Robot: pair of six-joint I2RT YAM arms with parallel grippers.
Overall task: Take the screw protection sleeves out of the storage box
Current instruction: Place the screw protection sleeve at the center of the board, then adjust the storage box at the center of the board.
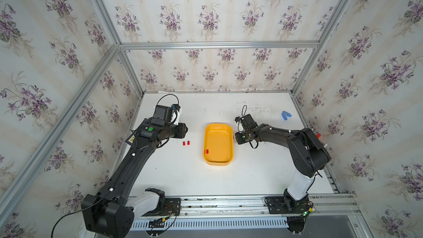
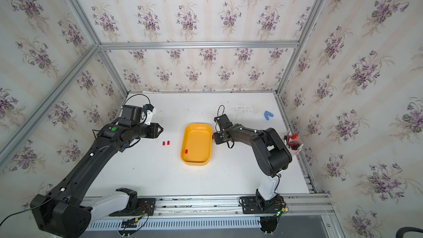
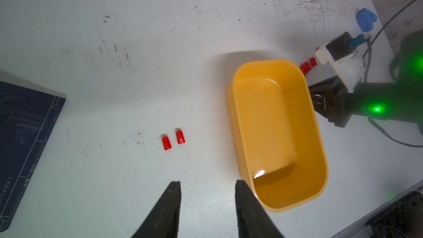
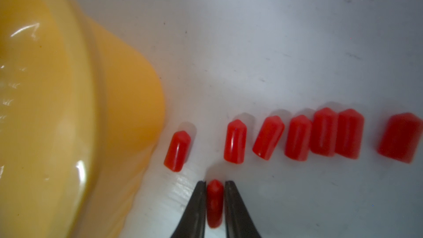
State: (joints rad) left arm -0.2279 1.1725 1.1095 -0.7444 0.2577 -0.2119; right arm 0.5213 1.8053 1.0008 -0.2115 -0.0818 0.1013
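The yellow-orange storage box (image 1: 218,125) (image 2: 196,124) stands mid-table, and one red screw protection sleeve (image 1: 207,151) (image 2: 186,151) lies inside it by the near left wall. Two sleeves (image 1: 186,143) (image 3: 166,143) lie on the table left of the box. Several more sleeves (image 4: 297,137) (image 3: 306,66) lie in a row on the table right of the box. My right gripper (image 4: 215,183) (image 1: 234,137) is low beside that row. Its jaws stand barely open around one sleeve (image 4: 214,202) lying on the table, with a thin gap at its side. My left gripper (image 3: 207,183) (image 1: 186,130) hangs open and empty left of the box.
A blue clip (image 1: 285,115) lies at the back right. A dark blue booklet (image 3: 25,138) lies at the left edge, under my left arm. A pink cup of red-capped pens (image 2: 294,143) stands at the right edge behind my right arm.
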